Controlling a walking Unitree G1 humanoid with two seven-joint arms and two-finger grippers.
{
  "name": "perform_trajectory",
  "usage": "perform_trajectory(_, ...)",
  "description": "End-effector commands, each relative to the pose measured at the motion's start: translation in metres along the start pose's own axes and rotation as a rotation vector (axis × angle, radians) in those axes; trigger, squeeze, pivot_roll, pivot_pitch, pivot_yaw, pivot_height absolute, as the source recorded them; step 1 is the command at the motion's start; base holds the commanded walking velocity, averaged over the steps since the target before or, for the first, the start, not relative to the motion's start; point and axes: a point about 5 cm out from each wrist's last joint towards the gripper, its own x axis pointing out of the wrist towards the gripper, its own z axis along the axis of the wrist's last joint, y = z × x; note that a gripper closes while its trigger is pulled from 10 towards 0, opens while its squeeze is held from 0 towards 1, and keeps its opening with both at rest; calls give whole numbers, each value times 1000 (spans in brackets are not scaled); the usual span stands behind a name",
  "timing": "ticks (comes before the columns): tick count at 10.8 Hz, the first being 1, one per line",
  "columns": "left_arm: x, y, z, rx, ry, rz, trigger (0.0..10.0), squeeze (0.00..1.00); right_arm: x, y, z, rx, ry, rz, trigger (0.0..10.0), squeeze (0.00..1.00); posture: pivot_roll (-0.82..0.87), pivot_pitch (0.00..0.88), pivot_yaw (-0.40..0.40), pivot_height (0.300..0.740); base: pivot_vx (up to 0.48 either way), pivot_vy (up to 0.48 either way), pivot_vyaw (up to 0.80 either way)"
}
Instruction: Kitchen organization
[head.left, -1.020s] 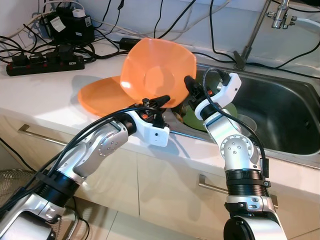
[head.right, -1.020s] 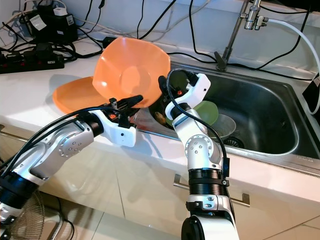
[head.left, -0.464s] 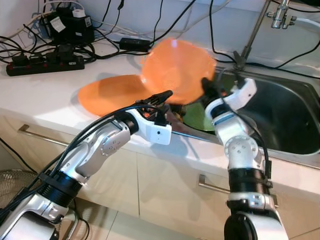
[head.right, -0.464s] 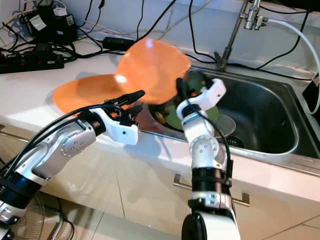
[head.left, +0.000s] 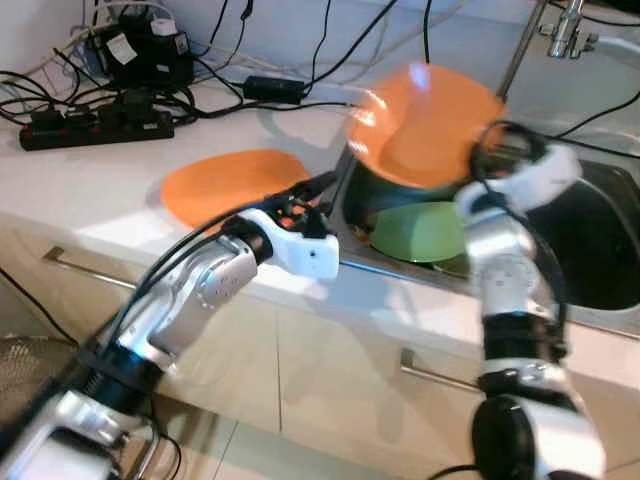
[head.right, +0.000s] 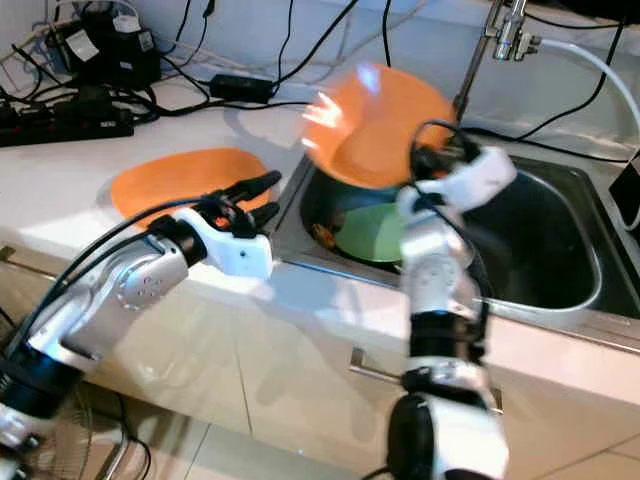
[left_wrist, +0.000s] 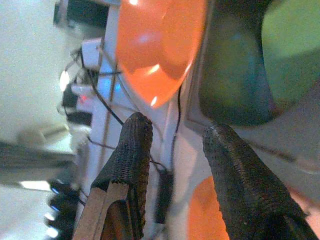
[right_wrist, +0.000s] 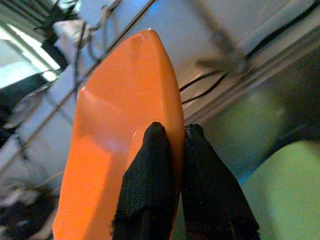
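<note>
My right gripper (right_wrist: 172, 137) is shut on the rim of an orange plate (head.left: 425, 125), holding it tilted and blurred in the air over the left part of the steel sink (head.right: 560, 250). A green plate (head.left: 420, 230) lies in the sink below it. A second orange plate (head.left: 232, 185) lies flat on the white counter. My left gripper (head.left: 315, 190) hovers at the counter's front edge between that plate and the sink; it is open with nothing between its fingers (left_wrist: 132, 150).
A black power strip (head.left: 95, 125) and tangled cables lie at the back left of the counter. The faucet (head.left: 560, 25) rises behind the sink. A dark shadow lies in the sink's left corner. Cabinet handles (head.left: 85, 270) run below the counter edge.
My right arm has swung the orange plate to the right, from above the counter plate to over the sink. The left gripper stays by the counter edge.
</note>
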Motion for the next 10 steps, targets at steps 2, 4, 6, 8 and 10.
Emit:
perform_trajectory(2,2,-1,2,-526,42,147,10000,0,5,-12,10,-322,-70,-52,10000,0,235,7,-47,740,0,0,0)
perform_trajectory(4,4,-12,7,-795,48,156,10000,0,8,-21,8,-467,-55,-90,10000,0,236,8,-49,740,0,0,0)
perform_trajectory(6,8,-28,25,-997,47,109,10000,0,11,-33,-4,-688,24,-96,10000,0,237,3,-52,740,0,0,0)
perform_trajectory(8,9,-32,31,-1034,50,79,10000,0,13,-36,-10,-747,69,-93,10000,0,242,0,-53,740,0,0,0)
perform_trajectory(10,9,-50,37,-1222,83,-9,10000,0,9,-45,-39,-845,248,-48,10000,0,257,0,-59,740,0,0,0)
